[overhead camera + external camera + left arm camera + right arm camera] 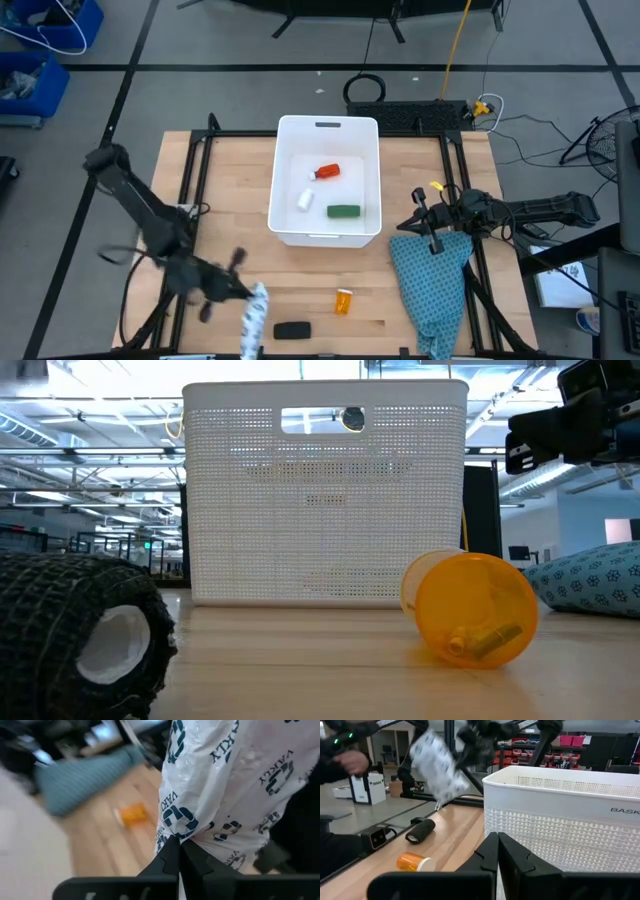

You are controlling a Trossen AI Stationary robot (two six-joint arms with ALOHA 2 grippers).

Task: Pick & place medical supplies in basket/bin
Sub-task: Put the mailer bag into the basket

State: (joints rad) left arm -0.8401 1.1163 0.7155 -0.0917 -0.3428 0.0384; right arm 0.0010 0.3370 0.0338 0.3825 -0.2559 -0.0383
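Observation:
My left gripper is near the table's near-left part, shut on the white packet with dark marks, which also shows lifted in the right wrist view. The black oblong and the orange vial lie on their sides on the wood near the near edge. The white basket stands mid-table and holds the red-and-white bottle, a small white item and the green oblong. My right gripper is shut beside the basket's right wall, above the teal cloth. My left gripper pinches the white packet between its two fingers at one edge. It comes from the table's left, slanting down. The packet is lifted clear of the table, tilted, and reaches away from the fingers toward the near edge.
The teal cloth covers the table's near-right corner. Black frame rails run along the left and right sides of the wood. In the low view the black oblong and the orange vial lie in front of the basket.

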